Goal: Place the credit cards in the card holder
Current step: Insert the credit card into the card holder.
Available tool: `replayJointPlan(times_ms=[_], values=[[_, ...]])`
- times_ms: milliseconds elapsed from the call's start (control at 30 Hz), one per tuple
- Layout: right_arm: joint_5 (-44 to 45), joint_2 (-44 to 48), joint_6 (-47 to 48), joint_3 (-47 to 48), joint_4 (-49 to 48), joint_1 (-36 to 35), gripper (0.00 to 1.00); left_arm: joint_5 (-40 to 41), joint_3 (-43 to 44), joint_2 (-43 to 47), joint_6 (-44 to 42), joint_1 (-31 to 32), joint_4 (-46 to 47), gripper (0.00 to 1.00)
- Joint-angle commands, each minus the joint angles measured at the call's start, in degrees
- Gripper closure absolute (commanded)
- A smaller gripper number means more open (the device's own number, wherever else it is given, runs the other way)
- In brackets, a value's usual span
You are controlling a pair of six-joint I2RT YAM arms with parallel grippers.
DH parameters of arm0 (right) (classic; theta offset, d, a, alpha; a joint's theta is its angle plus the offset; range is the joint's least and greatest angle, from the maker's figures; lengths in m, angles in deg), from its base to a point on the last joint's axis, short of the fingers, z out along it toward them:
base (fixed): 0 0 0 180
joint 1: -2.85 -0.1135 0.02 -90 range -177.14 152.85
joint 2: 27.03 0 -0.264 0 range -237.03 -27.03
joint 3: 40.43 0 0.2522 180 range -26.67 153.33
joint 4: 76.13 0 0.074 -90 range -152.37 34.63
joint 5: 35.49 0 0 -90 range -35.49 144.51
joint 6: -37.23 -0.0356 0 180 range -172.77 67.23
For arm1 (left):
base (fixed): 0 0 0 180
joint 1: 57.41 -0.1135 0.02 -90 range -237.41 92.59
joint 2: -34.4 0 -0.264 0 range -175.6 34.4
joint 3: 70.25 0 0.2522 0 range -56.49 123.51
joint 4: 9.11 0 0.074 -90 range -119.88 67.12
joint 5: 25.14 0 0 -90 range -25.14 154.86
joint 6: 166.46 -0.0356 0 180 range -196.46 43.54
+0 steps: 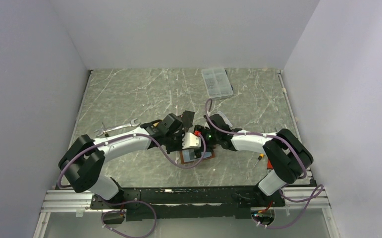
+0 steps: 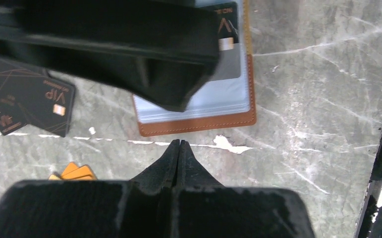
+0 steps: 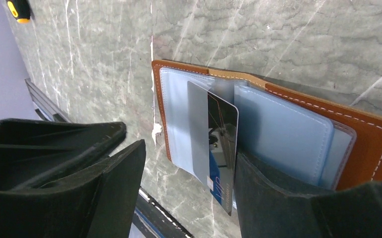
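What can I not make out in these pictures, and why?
1. Right wrist view: the right gripper's finger hides part of the card holder beside the upright card; whether the card is inside a pocket is unclear.
2. Left wrist view: a blurred black mass covers much of it.
3. Top view: the arms cover most of the card holder; contents too small.

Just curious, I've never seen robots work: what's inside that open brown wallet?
The card holder lies open, showing pale blue pockets. One dark card stands partly in a pocket. The right claw covers the near corner, so any cards there are hidden.
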Motion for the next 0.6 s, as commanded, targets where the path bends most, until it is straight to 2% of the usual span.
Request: replayJointPlan(times_ms=[0,200,333,567], values=[[-2.9,-0.2,-2.2,-0.9,-1.6,1.0,0.35,-0.6,-2.7,-0.5,0.3,2.4,6.0,1.0],[-5.4,-1.1,-4.2,-2.3,-4.4,1.8,0.34,2.9,-4.7,-2.1,-0.1,4.6,11.8,1.0],[-7.5,-0.9,-5.6,-3.8,-6.2,3.8,0.33,5.4,-5.4,-2.8,-1.7,7.1,11.7,1.0],[-8.0,-1.8,-5.2,-3.0,-3.9,4.5,0.27,14.1,-7.7,-6.3,-6.8,13.8,11.4,1.0]])
